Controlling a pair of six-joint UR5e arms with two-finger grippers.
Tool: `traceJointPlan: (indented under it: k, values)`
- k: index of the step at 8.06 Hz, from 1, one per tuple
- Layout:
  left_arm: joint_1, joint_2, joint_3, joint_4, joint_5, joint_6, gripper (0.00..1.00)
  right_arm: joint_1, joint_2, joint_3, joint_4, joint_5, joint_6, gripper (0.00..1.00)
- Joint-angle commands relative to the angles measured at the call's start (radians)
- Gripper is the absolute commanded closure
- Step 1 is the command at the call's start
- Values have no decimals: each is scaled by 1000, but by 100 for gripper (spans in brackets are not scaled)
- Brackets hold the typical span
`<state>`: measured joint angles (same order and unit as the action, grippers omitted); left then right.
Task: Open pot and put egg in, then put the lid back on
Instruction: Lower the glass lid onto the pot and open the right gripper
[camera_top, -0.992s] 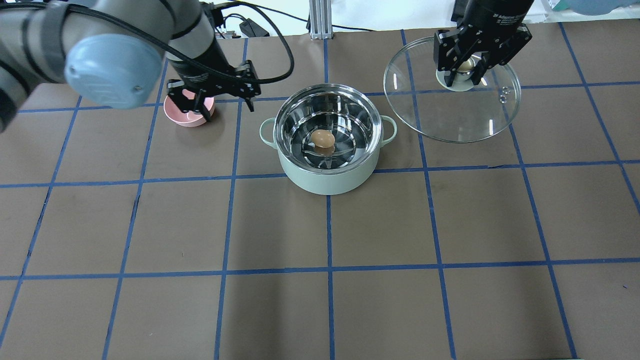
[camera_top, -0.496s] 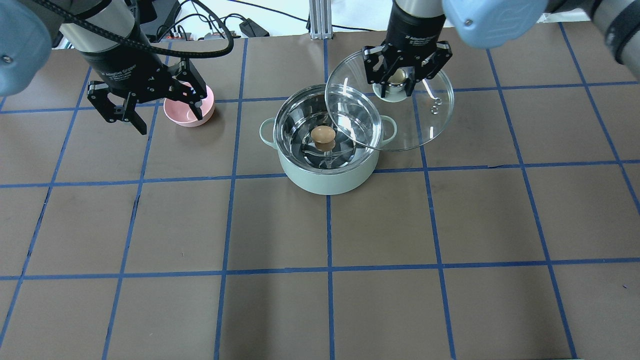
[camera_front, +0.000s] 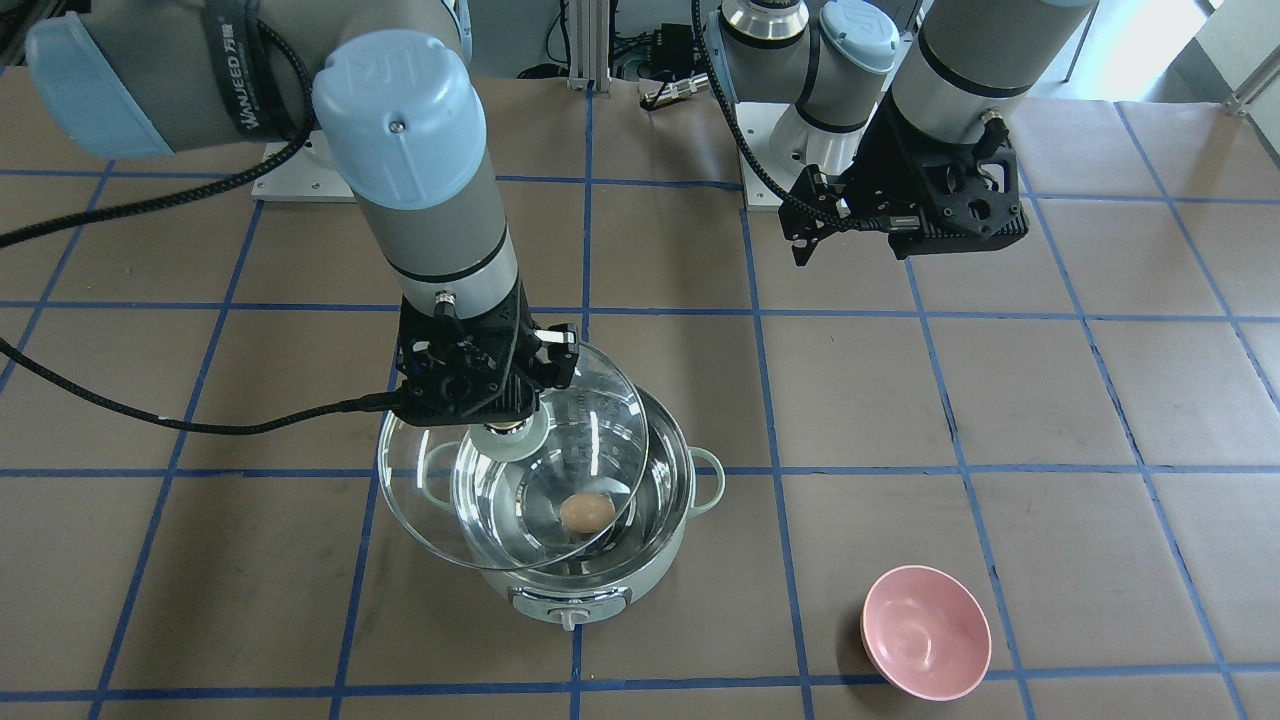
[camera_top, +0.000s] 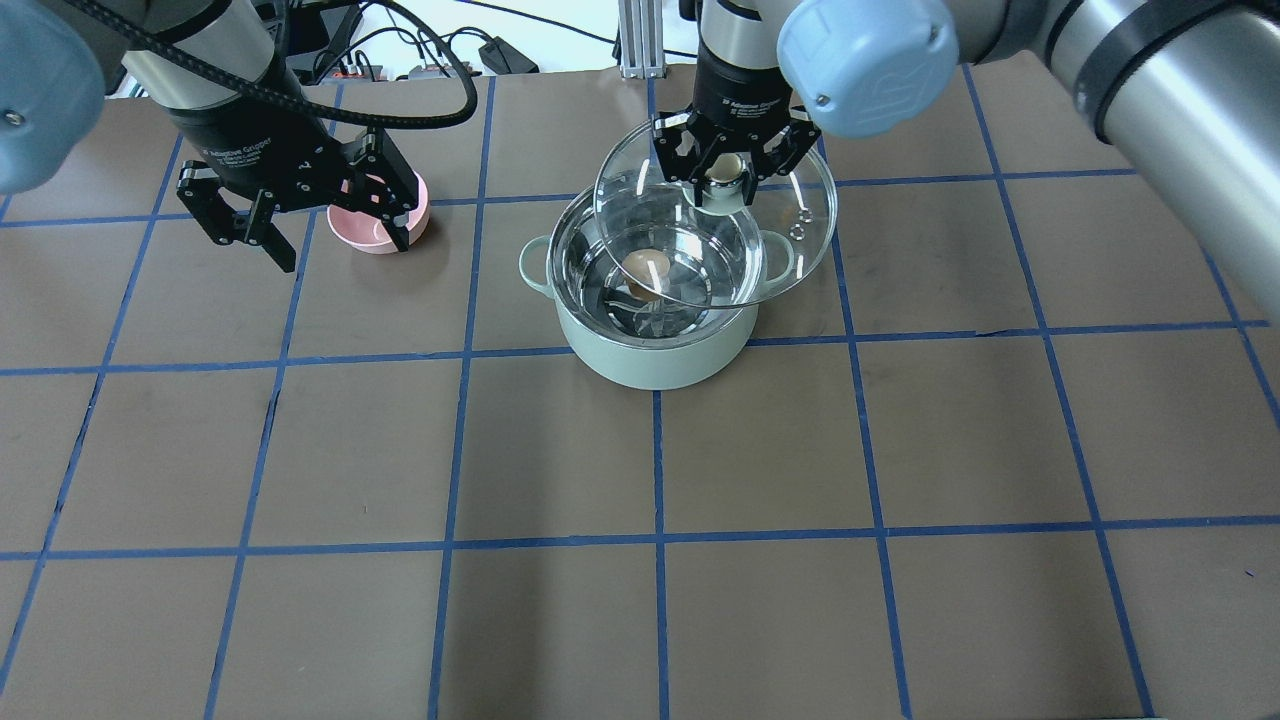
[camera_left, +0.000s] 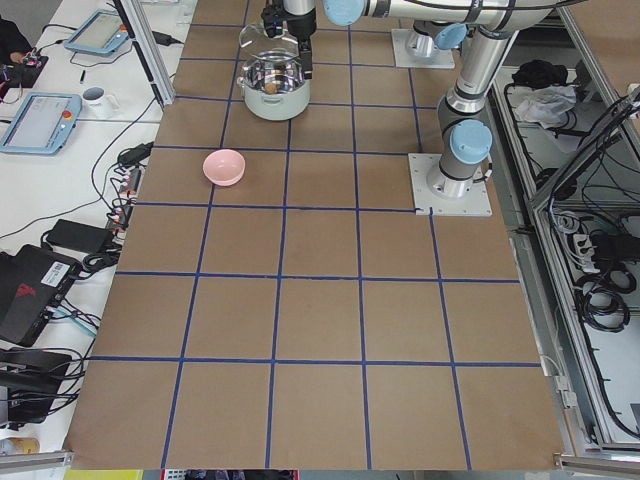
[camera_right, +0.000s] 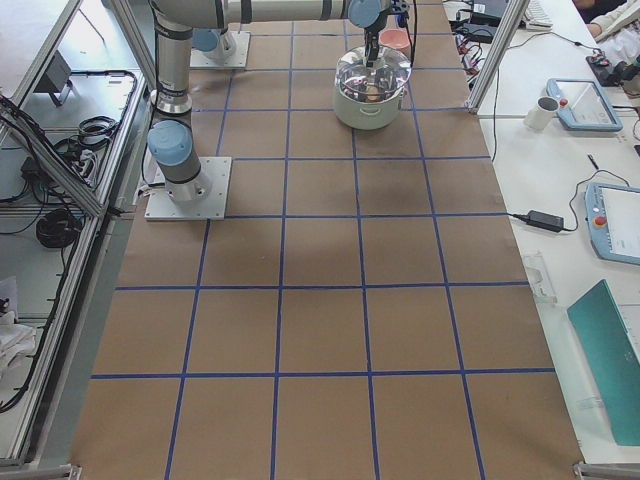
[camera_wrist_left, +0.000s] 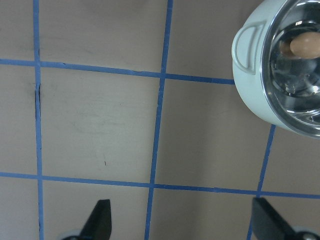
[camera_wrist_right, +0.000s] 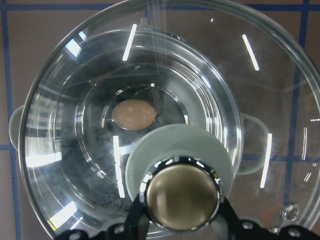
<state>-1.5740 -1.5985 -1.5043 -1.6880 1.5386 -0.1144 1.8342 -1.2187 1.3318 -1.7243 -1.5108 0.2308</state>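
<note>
The mint-green pot (camera_top: 655, 355) stands open near mid-table, also in the front view (camera_front: 560, 590). The tan egg (camera_top: 645, 270) lies on its steel bottom; it also shows in the front view (camera_front: 587, 512), the left wrist view (camera_wrist_left: 304, 46) and through the glass in the right wrist view (camera_wrist_right: 133, 114). My right gripper (camera_top: 727, 180) is shut on the knob of the glass lid (camera_top: 795, 205) and holds it tilted above the pot, overlapping the rim and offset toward the pot's far right. My left gripper (camera_top: 345, 252) is open and empty, left of the pot.
A pink bowl (camera_top: 378, 238) sits left of the pot, just behind my left gripper; it is at the near right in the front view (camera_front: 925, 645). The brown mat carries blue grid tape. Cables and a metal post lie at the table's far edge.
My right gripper has carried the lid leftward from right of the pot to partly over it. My left gripper moved left off the pink bowl, then held still.
</note>
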Motion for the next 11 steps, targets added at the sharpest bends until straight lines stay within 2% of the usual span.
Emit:
traceJointPlan:
  k: [1, 11]
  values:
    - [-3, 2, -4, -1, -2, 82, 0, 46, 71, -16, -54, 17, 71, 100]
    - [-1, 11, -4, 50, 1, 87, 0, 60, 122, -10, -55, 18, 68, 100]
